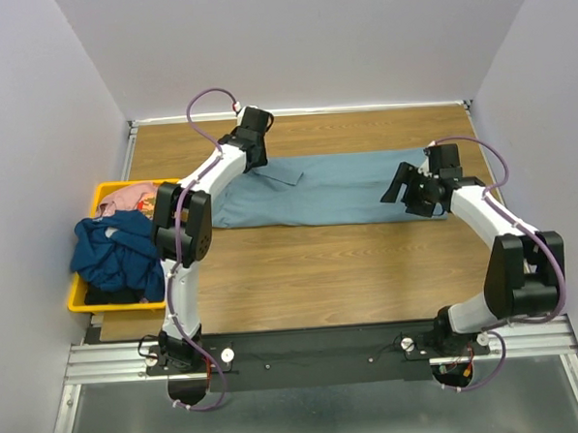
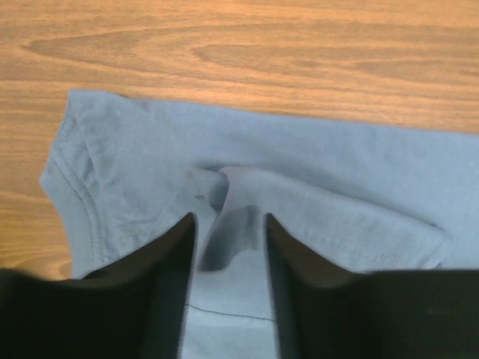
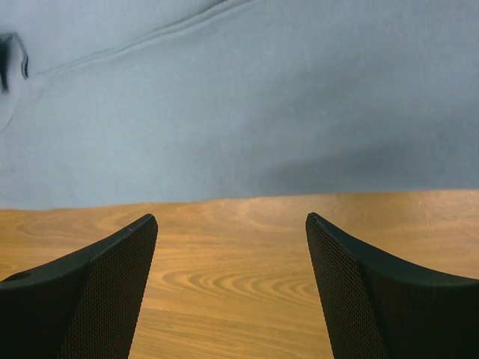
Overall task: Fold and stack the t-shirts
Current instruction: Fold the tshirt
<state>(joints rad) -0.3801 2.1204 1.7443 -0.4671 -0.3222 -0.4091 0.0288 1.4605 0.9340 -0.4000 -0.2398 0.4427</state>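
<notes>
Blue-grey t-shirt lies flat on table as long strip running 9 to 3 o'clock, likely laid so for next cross fold. Navy t-shirt and pink t-shirt sit unfolded in yellow bin at table's 9 o'clock. Left gripper at strip's 9 o'clock end, pitched down, fingers narrowly parted astride slack cloth ridge, not clamping. Right gripper low at 3 o'clock end, fingers wide, empty.
</notes>
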